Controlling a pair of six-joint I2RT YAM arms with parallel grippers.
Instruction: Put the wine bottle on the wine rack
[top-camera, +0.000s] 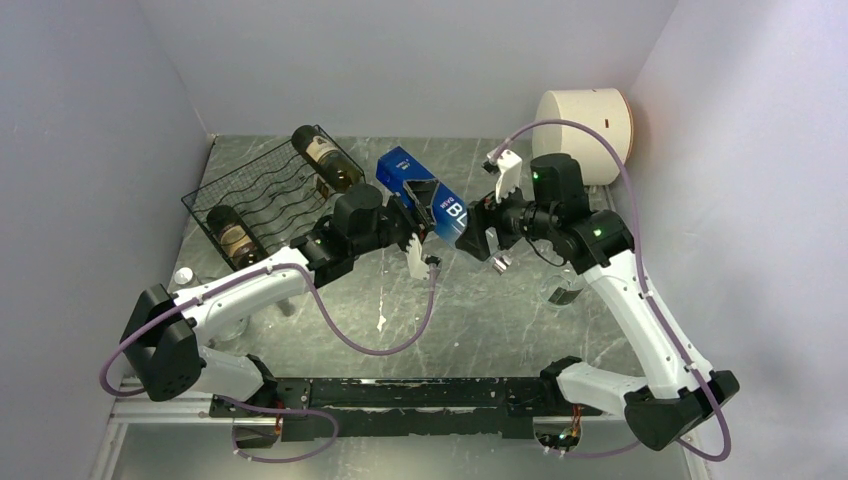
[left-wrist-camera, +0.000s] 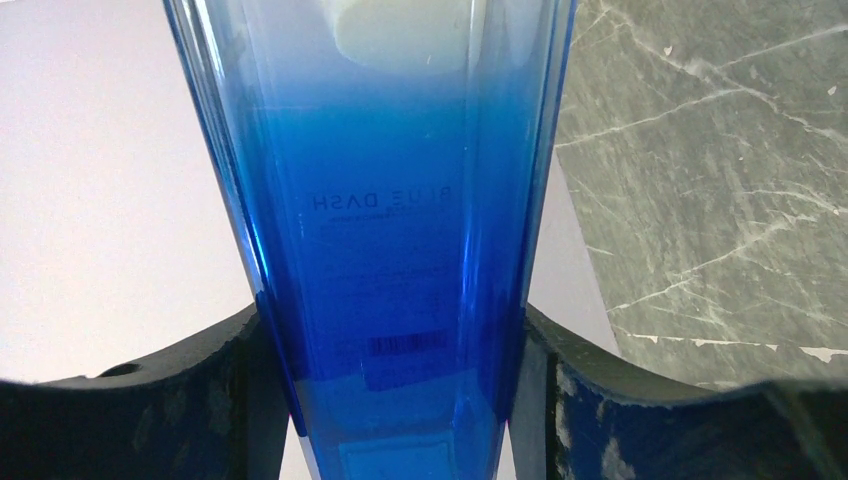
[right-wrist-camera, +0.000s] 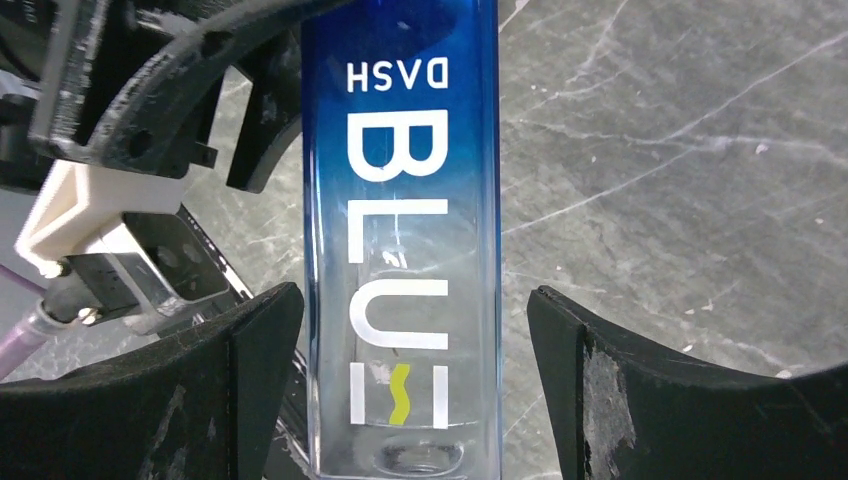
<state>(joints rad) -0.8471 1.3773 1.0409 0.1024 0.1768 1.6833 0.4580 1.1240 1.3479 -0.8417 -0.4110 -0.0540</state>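
While the left gripper (left-wrist-camera: 400, 400) clamps its fingers (left-wrist-camera: 200, 400) against both sides of the blue wine bottle (left-wrist-camera: 400, 200), the right gripper (right-wrist-camera: 415, 390) stands wide around the bottle's other end. One pad is clearly apart from the glass and the other is possibly touching it. The bottle hangs tilted above the table (top-camera: 480, 320), just right of the wine rack (top-camera: 262, 195), which carries two dark bottles (top-camera: 325, 158).

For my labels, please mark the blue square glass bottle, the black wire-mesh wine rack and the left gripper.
blue square glass bottle (top-camera: 438, 204): top view, on its printed side.
black wire-mesh wine rack (top-camera: 272, 196): top view, on its wavy wires.
left gripper (left-wrist-camera: 392, 318): left wrist view, midway between its fingertips.
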